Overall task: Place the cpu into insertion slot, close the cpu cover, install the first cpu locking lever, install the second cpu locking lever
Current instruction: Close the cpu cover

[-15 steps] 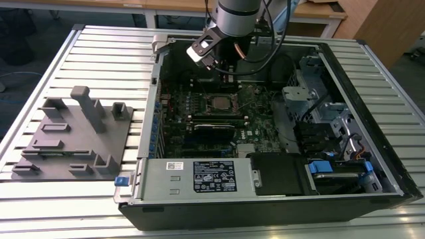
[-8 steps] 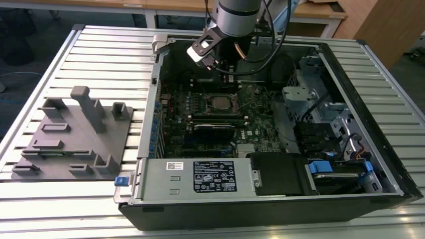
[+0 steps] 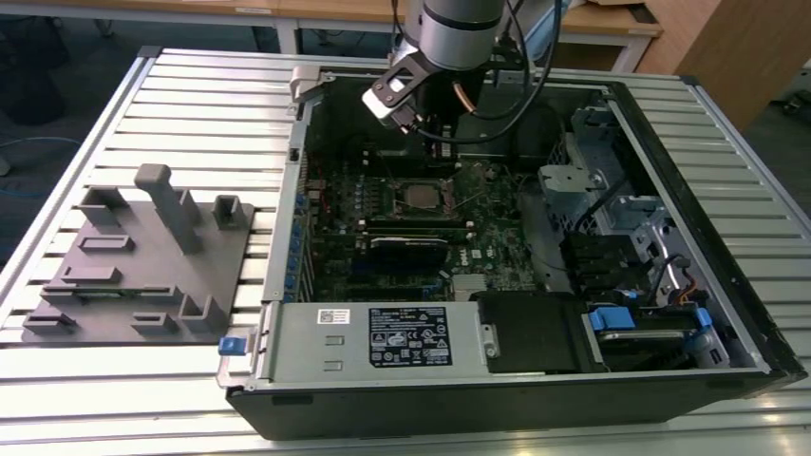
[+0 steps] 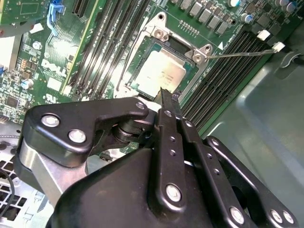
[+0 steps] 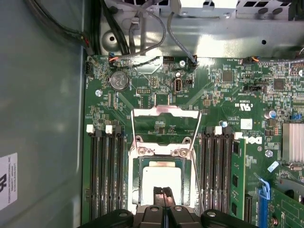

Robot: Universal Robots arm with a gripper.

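silvery cpu [image 5: 161, 179] lies flat, top up, in insertion slot [image 5: 136, 186].

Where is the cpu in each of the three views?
Exterior view: the cpu sits mid-way across the green board, nearer the arm's end.
Second wrist view: the cpu lies in the socket, just beyond the shut pincer.
First wrist view: the cpu lies under the pincer tips.
Shared landmark: the memory slots flanking the socket.
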